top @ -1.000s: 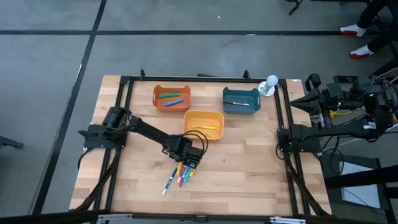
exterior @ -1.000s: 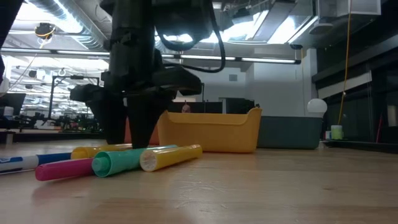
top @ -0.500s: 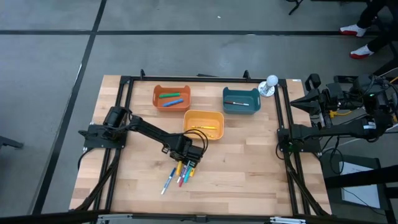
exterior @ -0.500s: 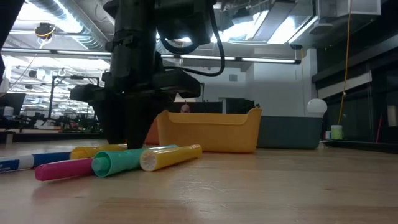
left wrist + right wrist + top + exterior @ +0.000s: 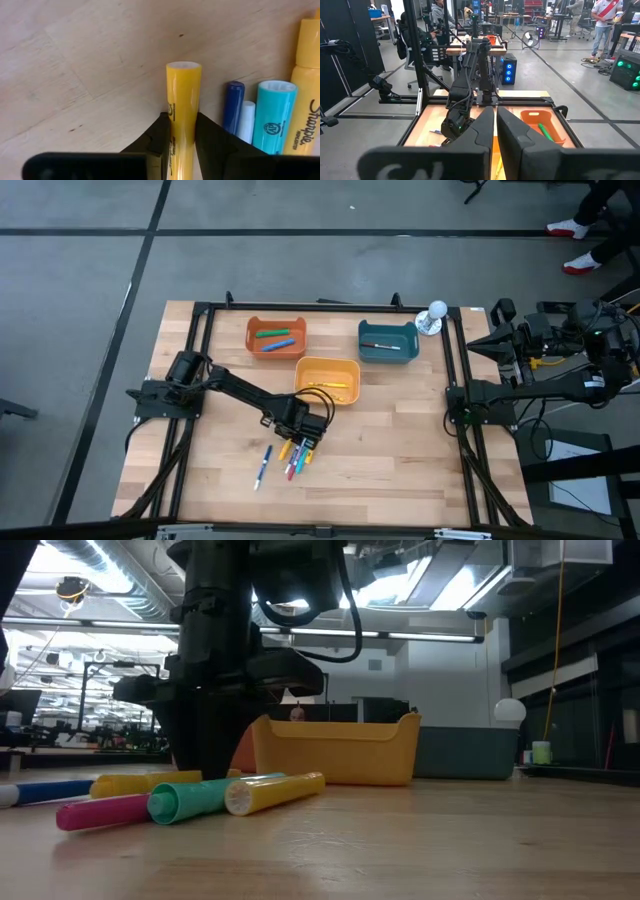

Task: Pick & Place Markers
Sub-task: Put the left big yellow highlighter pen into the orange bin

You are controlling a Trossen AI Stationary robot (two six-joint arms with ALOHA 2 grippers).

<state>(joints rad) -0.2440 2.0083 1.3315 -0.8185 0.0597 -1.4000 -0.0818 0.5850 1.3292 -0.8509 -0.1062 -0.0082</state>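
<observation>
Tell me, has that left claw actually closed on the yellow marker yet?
Shut on it: in the wrist view both fingers of the left gripper press against the yellow marker, which lies on the wooden table.

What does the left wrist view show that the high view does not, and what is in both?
Only the left wrist view shows the left tool closed on a yellow marker, with a teal marker close beside. Only the high view shows the orange bin, yellow bin and teal bin, a blue marker lying apart, and the right arm waiting at the table's right edge. Both show the wooden table and the marker pile.
</observation>
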